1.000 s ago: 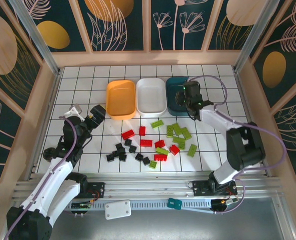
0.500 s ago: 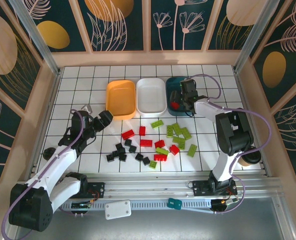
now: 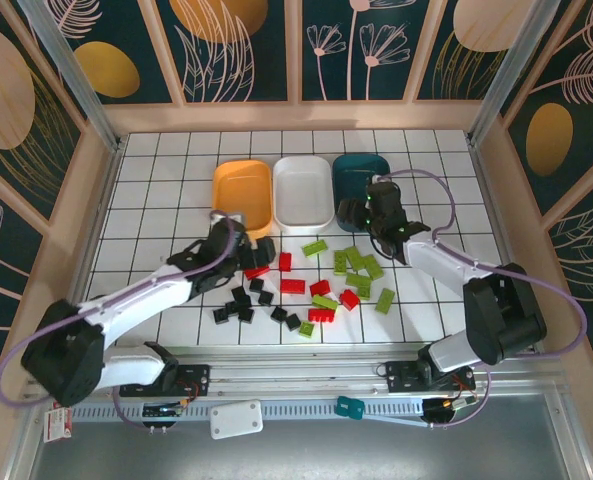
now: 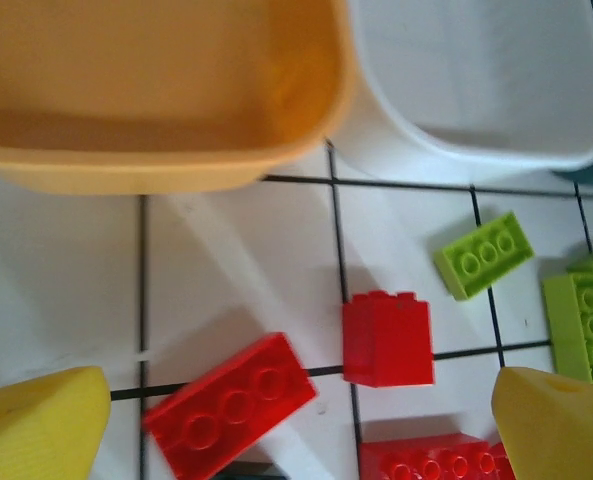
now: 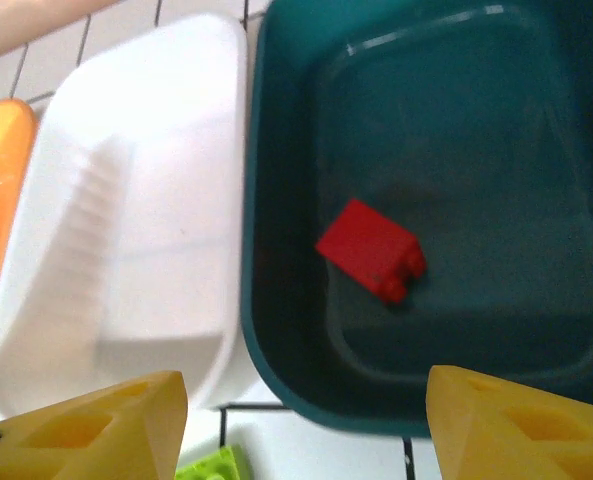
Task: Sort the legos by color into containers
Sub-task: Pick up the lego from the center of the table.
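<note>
My left gripper (image 3: 254, 251) is open and low over the table just in front of the orange tray (image 3: 243, 198). Between its yellow fingertips (image 4: 41, 425) lie a flat red brick (image 4: 231, 405) and a red brick on its side (image 4: 387, 338). My right gripper (image 3: 354, 213) is open and empty above the near rim of the dark teal tray (image 5: 276, 380), where one red brick (image 5: 371, 248) lies. The white tray (image 3: 303, 192) between them holds nothing. Black bricks (image 3: 241, 300), red bricks (image 3: 293, 286) and lime bricks (image 3: 356, 265) are scattered in front of the trays.
Wooden walls fence the tiled table on three sides. A lime brick (image 4: 483, 254) lies just in front of the white tray (image 4: 476, 80). The same lime brick (image 5: 211, 468) shows by my right gripper's left fingertip. Bare tiles stretch left of the black bricks.
My left arm swung in from the left to the red bricks by the orange tray. My right gripper let a red brick go in the teal tray and drew back to its near rim.
</note>
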Action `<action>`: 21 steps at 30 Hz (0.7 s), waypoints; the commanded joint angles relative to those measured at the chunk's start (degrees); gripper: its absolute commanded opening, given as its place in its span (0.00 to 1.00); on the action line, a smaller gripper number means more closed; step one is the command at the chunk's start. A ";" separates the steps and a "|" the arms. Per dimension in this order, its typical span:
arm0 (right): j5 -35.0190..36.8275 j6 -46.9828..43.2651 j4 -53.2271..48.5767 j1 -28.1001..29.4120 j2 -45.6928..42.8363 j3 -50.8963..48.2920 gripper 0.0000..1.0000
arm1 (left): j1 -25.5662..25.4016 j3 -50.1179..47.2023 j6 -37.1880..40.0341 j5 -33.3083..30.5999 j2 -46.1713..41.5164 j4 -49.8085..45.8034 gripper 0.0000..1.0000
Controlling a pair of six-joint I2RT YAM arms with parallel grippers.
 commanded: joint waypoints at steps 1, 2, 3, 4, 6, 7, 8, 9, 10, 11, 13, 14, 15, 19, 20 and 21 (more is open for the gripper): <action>1.28 2.16 2.09 0.12 -2.50 -2.91 0.65 | -4.32 5.63 4.60 -6.46 6.06 -0.59 0.95; 1.36 2.27 2.06 0.16 -3.09 -3.50 0.65 | -5.29 7.09 4.83 -6.84 8.43 -0.64 0.92; 1.59 2.24 1.93 0.13 -3.72 -4.18 0.65 | -5.84 8.59 5.04 -6.92 10.64 -0.67 0.89; 1.87 2.31 1.76 0.15 -4.32 -4.75 0.65 | -6.24 9.97 5.16 -7.23 13.12 -0.73 0.86; 2.32 2.38 1.60 0.12 -5.72 -6.07 0.65 | -6.59 12.45 4.79 -7.94 17.30 -1.50 0.80; 2.53 2.42 1.43 -0.01 -6.57 -6.54 0.65 | -6.55 13.39 4.58 -8.51 19.41 -1.95 0.77; 2.60 2.41 1.31 0.07 -7.25 -7.00 0.65 | -6.59 13.71 4.42 -8.81 20.77 -2.15 0.76; 2.67 2.43 1.23 -0.01 -8.08 -7.48 0.66 | -6.57 13.71 4.33 -8.76 22.25 -2.12 0.75; 2.78 2.45 0.99 -0.07 -8.84 -7.92 0.66 | -6.68 13.77 4.20 -8.44 22.71 -1.86 0.73; 2.94 2.40 0.71 -0.08 -9.83 -8.33 0.66 | -6.72 15.47 4.11 -8.01 24.84 -1.57 0.72; 3.25 2.43 0.21 -0.15 -11.15 -8.85 0.66 | -7.02 15.60 3.88 -7.80 26.09 -1.05 0.72; 3.35 2.41 -0.02 -0.25 -11.84 -9.16 0.66 | -7.18 15.72 3.92 -7.66 26.64 -0.81 0.71; 3.48 2.45 -0.14 -0.28 -12.49 -9.45 0.66 | -7.37 15.73 4.02 -7.33 27.18 -0.57 0.70; 3.96 2.75 -0.59 -0.84 -14.79 -10.45 0.66 | -7.97 16.28 3.91 -6.60 29.66 -0.05 0.64; 4.18 2.80 -0.68 -1.00 -15.38 -10.64 0.66 | -8.14 16.37 3.76 -6.72 30.09 -0.08 0.60; 4.34 2.89 -0.67 -1.02 -15.63 -10.77 0.66 | -8.25 16.34 3.72 -6.69 30.45 0.10 0.57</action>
